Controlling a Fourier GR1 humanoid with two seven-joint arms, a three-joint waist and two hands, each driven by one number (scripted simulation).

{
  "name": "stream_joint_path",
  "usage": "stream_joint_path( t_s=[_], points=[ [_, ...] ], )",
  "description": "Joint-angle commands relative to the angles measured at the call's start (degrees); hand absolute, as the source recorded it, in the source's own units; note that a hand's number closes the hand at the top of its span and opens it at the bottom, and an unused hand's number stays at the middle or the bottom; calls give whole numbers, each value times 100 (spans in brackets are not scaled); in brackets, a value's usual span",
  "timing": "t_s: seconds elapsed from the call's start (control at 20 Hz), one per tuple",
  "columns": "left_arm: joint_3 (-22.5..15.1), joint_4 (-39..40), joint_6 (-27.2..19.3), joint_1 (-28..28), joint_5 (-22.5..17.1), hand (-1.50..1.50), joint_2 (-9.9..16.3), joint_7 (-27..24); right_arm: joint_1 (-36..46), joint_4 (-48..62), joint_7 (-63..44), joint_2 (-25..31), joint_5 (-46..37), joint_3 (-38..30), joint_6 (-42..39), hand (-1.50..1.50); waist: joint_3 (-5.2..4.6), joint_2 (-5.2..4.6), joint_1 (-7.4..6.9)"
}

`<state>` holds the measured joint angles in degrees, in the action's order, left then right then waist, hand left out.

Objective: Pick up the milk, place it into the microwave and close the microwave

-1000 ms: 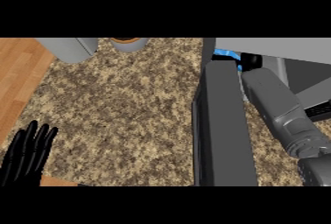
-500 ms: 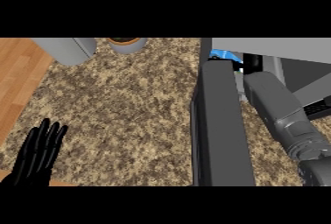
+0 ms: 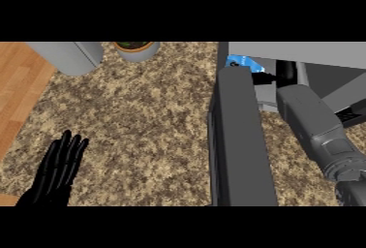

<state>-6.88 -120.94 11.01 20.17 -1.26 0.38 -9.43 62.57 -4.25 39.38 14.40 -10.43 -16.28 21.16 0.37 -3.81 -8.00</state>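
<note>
- Stretching across the speckled granite counter (image 3: 143, 121), the flat grey microwave door (image 3: 243, 145) is standing open.
- Left hand (image 3: 57, 172) is resting spread, moved right since earlier; right hand's fingers can't be told.

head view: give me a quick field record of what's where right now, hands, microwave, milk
left hand: open, fingers straight, resting at the lower left over the counter
right hand: reaches into the microwave at upper right, mostly hidden; fingers cannot be told
right forearm: grey, right of the door
microwave door: open, dark slab seen edge on
milk: blue item just inside the opening, partly hidden
other: grey cylinder and potted plant at top left
</note>
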Motion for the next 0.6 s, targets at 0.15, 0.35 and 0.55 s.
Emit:
stream_joint_path(
  t_s=[0.15, 0.35, 0.55],
  points=[
    [-318, -242, -195, 44, 145, -150, -37, 164, -200, -51, 240, -111, 127, -133, -285, -150, 2, 75, 57],
    [-328, -73, -122, 168, 147, -150, -37, 90, -530, -78, 537, -47, 208, -215, -605, -150, -6, 118, 186],
    [-444, 270, -136, -152, 259, -150, -38, 84, -569, -93, 581, -68, 229, -235, -846, -150, -12, 138, 304]
  ],
)
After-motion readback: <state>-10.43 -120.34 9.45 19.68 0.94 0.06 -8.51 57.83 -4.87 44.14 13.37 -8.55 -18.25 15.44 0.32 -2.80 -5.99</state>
